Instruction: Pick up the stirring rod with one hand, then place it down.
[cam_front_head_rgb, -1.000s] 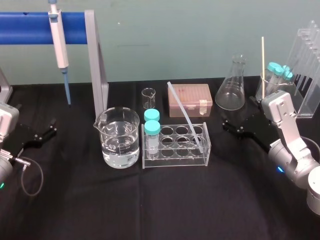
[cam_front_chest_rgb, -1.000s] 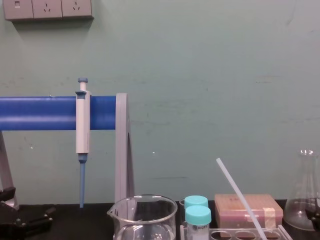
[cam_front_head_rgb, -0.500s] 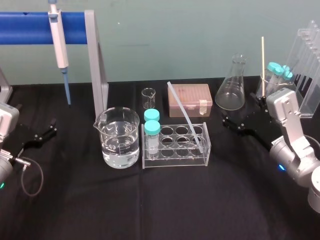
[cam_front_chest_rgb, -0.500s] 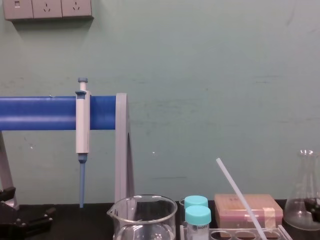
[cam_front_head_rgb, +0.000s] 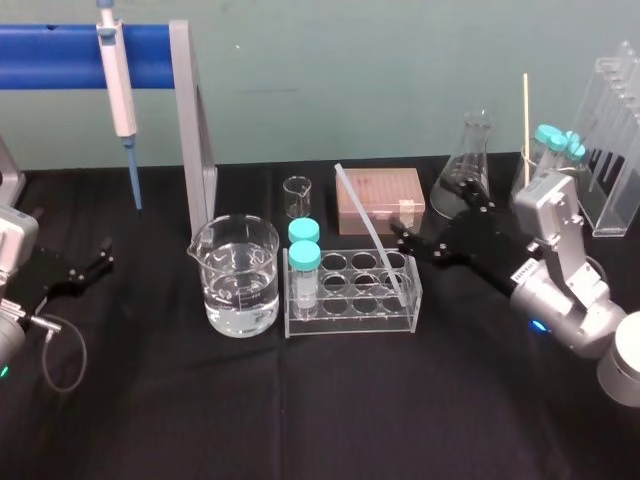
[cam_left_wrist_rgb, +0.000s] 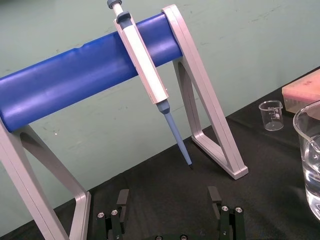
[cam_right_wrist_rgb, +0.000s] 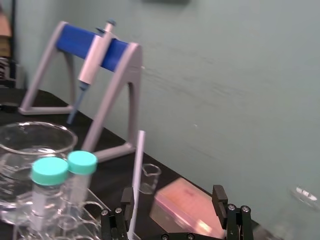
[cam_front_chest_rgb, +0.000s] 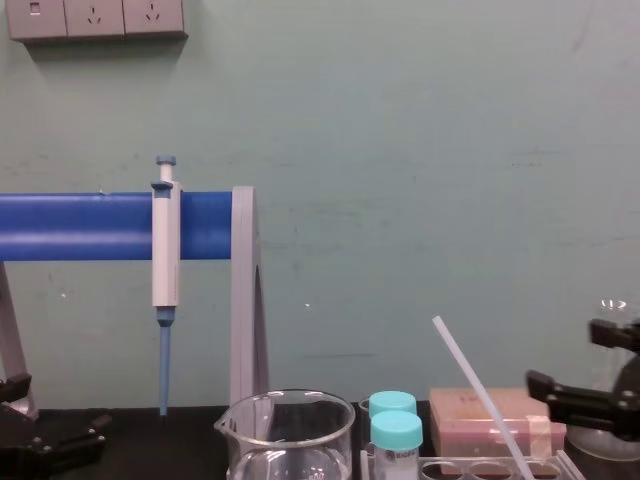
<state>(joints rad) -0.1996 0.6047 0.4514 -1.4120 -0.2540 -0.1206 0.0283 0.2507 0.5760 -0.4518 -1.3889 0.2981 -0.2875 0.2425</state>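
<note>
The stirring rod (cam_front_head_rgb: 368, 228) is a thin white translucent stick leaning in the clear tube rack (cam_front_head_rgb: 330, 322), its top pointing back-left. My right gripper (cam_front_head_rgb: 430, 208) hovers just right of the rod, in front of the flask, open. In the right wrist view the rod (cam_right_wrist_rgb: 137, 172) stands just inside one finger (cam_right_wrist_rgb: 127, 198), with nothing gripped. The chest view shows the rod (cam_front_chest_rgb: 478, 392) left of the right gripper (cam_front_chest_rgb: 562, 355). My left gripper (cam_front_head_rgb: 100, 256) rests open at the table's left edge, its fingers (cam_left_wrist_rgb: 122, 199) spread.
A water-filled beaker (cam_front_head_rgb: 238, 275) and two blue-capped vials (cam_front_head_rgb: 303, 262) stand left of the rod. A small beaker (cam_front_head_rgb: 297, 195), a pink tip box (cam_front_head_rgb: 380, 198) and a flask (cam_front_head_rgb: 465, 165) sit behind. A pipette (cam_front_head_rgb: 118, 85) hangs on the blue stand. An acrylic rack (cam_front_head_rgb: 615, 150) stands far right.
My right gripper has swung left from beside the acrylic rack to just right of the rod, still open. The rod and my left arm have not moved.
</note>
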